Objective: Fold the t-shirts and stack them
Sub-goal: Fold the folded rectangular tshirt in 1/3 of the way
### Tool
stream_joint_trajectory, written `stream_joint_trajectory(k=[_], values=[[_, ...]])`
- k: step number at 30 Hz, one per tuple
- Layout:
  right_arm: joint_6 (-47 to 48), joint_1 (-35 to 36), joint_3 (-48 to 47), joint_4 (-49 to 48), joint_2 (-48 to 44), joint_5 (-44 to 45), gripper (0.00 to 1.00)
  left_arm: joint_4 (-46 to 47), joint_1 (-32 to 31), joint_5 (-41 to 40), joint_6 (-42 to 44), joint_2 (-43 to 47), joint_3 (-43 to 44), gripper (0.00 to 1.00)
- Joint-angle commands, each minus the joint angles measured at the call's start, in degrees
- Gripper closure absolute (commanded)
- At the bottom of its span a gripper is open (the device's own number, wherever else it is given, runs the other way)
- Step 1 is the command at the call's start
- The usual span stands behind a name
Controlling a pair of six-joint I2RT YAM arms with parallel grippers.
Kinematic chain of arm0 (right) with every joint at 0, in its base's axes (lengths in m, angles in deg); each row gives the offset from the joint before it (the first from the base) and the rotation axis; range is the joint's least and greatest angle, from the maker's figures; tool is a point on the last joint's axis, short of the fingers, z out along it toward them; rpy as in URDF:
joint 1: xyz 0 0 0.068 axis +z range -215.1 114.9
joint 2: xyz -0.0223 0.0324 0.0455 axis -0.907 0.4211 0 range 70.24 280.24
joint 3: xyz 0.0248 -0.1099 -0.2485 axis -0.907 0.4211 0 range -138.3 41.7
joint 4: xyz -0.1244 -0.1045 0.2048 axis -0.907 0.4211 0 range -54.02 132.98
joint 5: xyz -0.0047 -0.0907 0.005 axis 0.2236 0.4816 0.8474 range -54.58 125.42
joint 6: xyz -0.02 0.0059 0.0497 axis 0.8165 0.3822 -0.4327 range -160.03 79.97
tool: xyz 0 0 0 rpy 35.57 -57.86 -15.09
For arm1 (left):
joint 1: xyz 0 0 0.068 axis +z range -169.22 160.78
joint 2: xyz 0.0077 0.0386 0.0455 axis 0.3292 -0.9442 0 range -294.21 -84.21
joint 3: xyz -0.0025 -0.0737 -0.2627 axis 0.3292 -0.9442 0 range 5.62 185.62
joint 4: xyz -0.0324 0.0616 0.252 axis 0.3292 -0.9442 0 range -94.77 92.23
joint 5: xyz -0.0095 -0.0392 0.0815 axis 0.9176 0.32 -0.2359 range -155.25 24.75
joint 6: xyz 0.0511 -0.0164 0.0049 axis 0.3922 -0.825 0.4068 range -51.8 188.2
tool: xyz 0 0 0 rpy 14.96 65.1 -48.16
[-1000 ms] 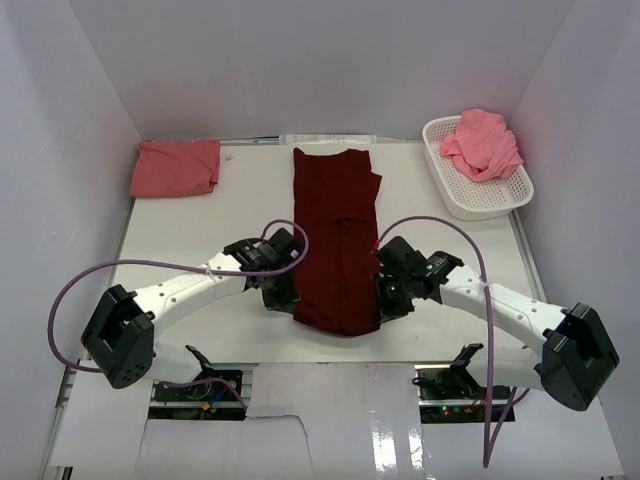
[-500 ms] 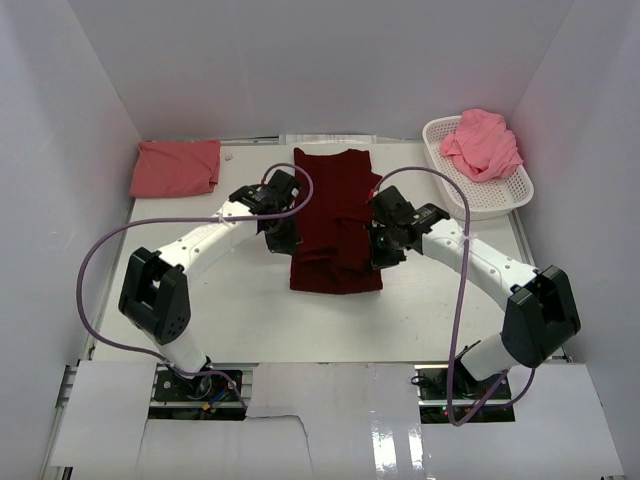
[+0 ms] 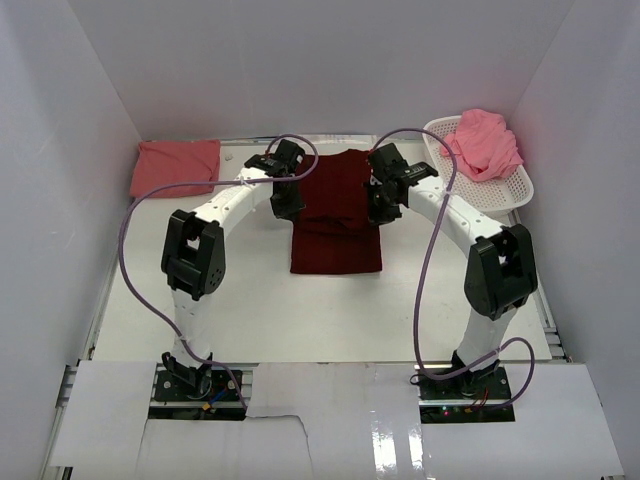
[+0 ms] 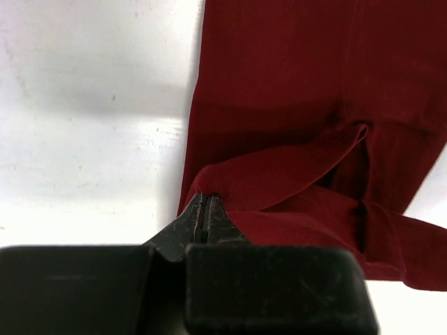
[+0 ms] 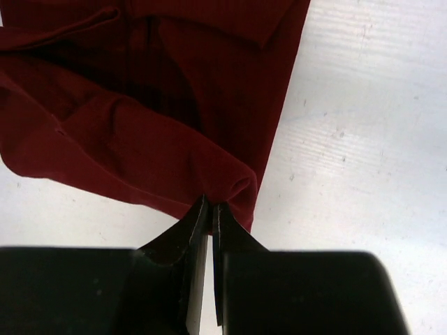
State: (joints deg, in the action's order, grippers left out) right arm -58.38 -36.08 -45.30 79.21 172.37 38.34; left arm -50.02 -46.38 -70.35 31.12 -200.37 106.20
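Note:
The dark maroon t-shirt [image 3: 337,215] lies in the middle of the table, its near half doubled back over its far half. My left gripper [image 3: 288,205] is shut on its left edge, with cloth pinched between the jaws in the left wrist view [image 4: 203,202]. My right gripper [image 3: 378,207] is shut on its right edge, as the right wrist view [image 5: 211,204] shows. A folded salmon t-shirt [image 3: 176,167] lies at the far left. A lighter pink t-shirt [image 3: 482,143] is bunched in the basket.
A white perforated basket [image 3: 470,195] stands at the far right, close to my right arm. White walls enclose the table on three sides. Purple cables loop above both arms.
Both grippers have carried the shirt's near hem from the near side toward the far end, folding the maroon shirt in half. The arms are now stretched far out.

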Motion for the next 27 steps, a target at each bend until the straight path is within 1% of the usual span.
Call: stream_joint_trajectory(k=[1,12,20,21,22,23,24,25,26,27], values=[[2.2,-0.9,-4.5,-0.2,3.1,-0.2,0.92,-0.3,0.4,-1.2,1.0,-1.3,5.1,1.00],[3.2,-2.7,-11.8,-0.3,9.7,-0.2,0.92,-2.3,2.4,-1.8,1.7,-5.5,14.2,1.00],[3.9,-4.3,-17.6,0.0,13.5,-0.8,0.92,-2.8,3.7,0.2,2.5,-7.9,17.5,1.00],[4.0,-4.5,-18.5,0.1,14.3,-1.0,0.88,-2.8,3.8,0.4,2.5,-8.3,18.0,1.00],[4.2,-4.5,-18.6,0.1,14.9,-1.1,0.88,-2.8,3.8,0.7,2.7,-8.7,18.3,1.00],[4.2,-4.6,-19.9,0.5,15.4,-0.7,0.81,-2.8,3.8,1.0,2.8,-9.2,18.6,1.00],[4.2,-4.7,-20.3,0.6,16.3,0.1,0.75,-2.8,3.9,1.7,3.0,-10.0,19.2,0.98],[4.2,-4.7,-20.7,0.5,16.8,0.4,0.75,-2.7,3.9,1.7,3.0,-10.5,19.6,0.95],[4.0,-4.8,-21.5,0.5,17.1,1.5,0.67,-2.5,4.0,1.7,3.2,-10.9,19.9,0.92],[3.9,-4.8,-21.9,0.3,17.5,2.3,0.62,-2.3,4.0,1.6,3.2,-11.3,20.4,0.69]])
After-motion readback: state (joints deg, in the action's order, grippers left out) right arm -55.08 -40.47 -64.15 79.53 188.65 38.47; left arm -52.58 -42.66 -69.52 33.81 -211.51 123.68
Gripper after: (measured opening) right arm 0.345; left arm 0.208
